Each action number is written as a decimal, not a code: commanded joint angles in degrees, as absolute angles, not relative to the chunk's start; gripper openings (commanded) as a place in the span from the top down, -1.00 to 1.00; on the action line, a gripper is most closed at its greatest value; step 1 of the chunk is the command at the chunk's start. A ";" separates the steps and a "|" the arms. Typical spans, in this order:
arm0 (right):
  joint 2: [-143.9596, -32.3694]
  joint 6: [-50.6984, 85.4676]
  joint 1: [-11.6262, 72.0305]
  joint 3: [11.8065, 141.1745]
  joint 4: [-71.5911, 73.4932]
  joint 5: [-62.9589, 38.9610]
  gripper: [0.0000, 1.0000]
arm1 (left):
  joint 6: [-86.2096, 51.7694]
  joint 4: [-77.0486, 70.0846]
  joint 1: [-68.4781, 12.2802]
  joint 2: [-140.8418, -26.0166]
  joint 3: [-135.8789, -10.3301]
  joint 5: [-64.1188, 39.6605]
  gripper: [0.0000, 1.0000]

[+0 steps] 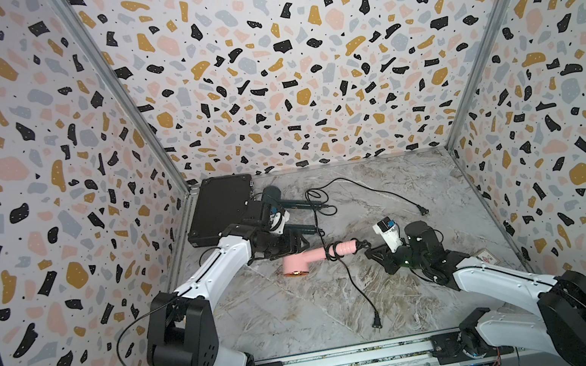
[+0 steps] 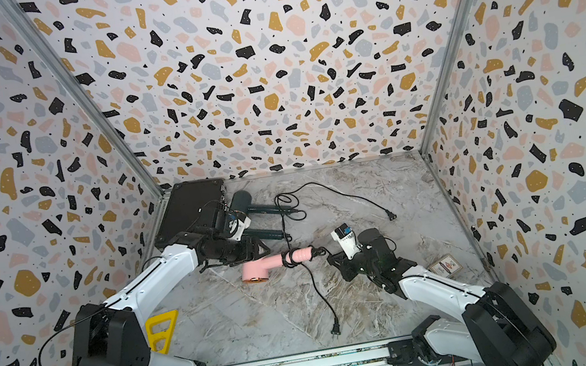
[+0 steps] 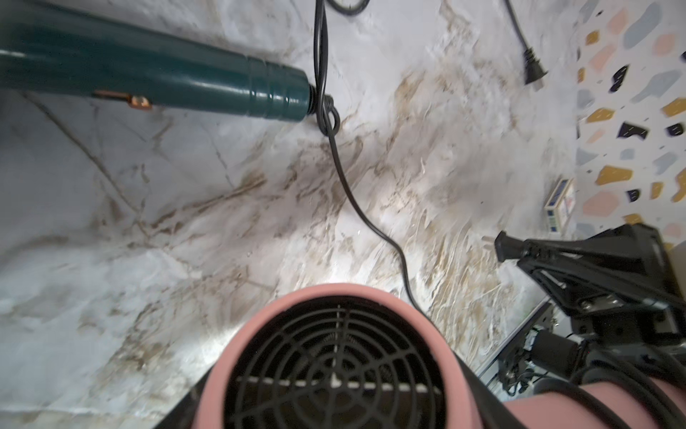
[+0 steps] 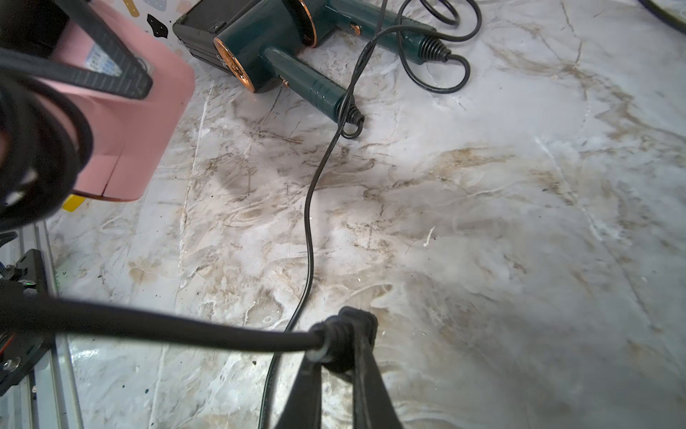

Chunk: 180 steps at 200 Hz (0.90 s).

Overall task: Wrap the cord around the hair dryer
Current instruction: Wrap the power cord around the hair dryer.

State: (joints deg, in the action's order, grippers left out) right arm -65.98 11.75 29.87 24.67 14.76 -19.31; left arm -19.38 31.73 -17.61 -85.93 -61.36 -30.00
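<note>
Near the bench's [image 1: 304, 317] middle, our left fingers [image 4: 111, 63] clamped the hair dryer's [image 1: 302, 264] head; right fingers [image 4: 367, 382] pinched the cord [image 1: 360, 292]. We judged several turns wrapped, and a short tail remained.

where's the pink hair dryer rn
In both top views the pink hair dryer is mid-table, head at the left tool, handle toward the right tool.

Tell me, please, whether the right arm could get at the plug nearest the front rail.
Probably not yet: the right gripper is shut on the cord of the pink dryer, though bare table leads to that plug.
</note>
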 commanded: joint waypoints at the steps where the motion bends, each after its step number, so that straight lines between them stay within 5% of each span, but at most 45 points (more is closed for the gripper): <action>1: -64.18 12.40 29.89 23.80 14.35 -13.51 1.00 | -21.30 27.03 -16.88 -83.57 -61.85 -39.65 1.00; 19: -61.98 12.77 29.88 22.55 16.92 -12.36 1.00 | -20.68 26.91 -16.33 -83.19 -61.00 -41.47 1.00; 56: -53.00 11.70 29.88 22.16 15.78 -11.15 1.00 | -19.25 34.80 -16.12 -81.76 -61.99 -24.52 1.00; 93: -46.79 10.18 29.93 26.97 9.17 -13.90 1.00 | -18.13 36.72 -16.53 -79.55 -62.59 -18.11 1.00; 180: -44.11 9.68 29.97 25.91 6.27 -16.80 1.00 | -29.19 25.05 -13.62 -76.92 -61.29 -28.02 1.00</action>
